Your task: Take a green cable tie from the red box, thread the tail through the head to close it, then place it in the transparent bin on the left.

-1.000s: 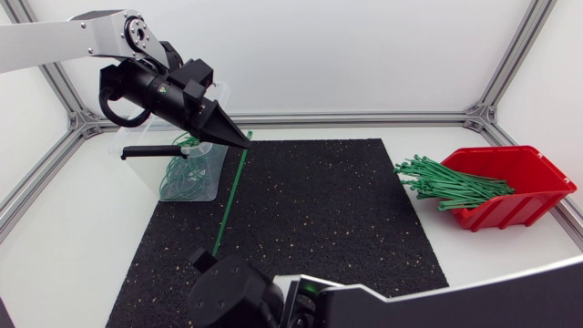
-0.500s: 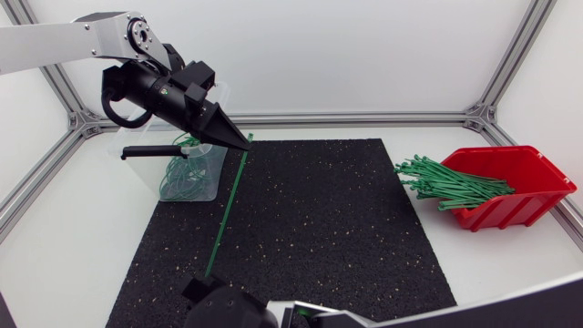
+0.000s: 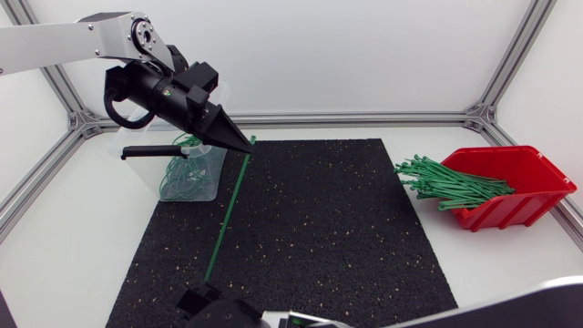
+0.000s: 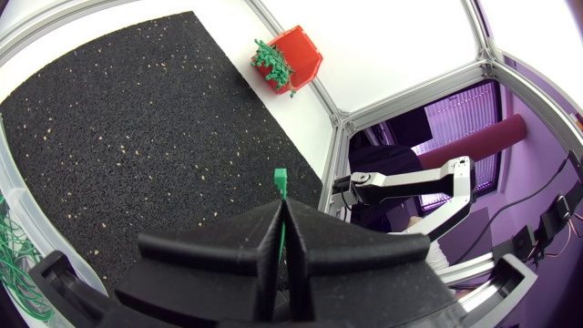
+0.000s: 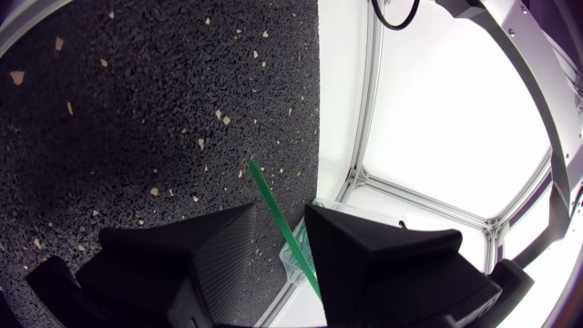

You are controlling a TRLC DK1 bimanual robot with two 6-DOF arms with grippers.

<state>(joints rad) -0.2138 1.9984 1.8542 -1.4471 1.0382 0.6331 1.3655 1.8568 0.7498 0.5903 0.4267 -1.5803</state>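
- The left tool, fingers pressed together, pinches a long green plastic cable tie just below its square head, to the right of the clear plastic bin.
- The tie slants down over the black speckled rubber mat; its tail passes between the spread fingers of the right tool.
- The red plastic box, with more green ties spilling out, sits on the white surface, well apart from both tools.

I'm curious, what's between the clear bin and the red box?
Mostly bare black mat, plus one green tie held by the left claw; the head view shows it.
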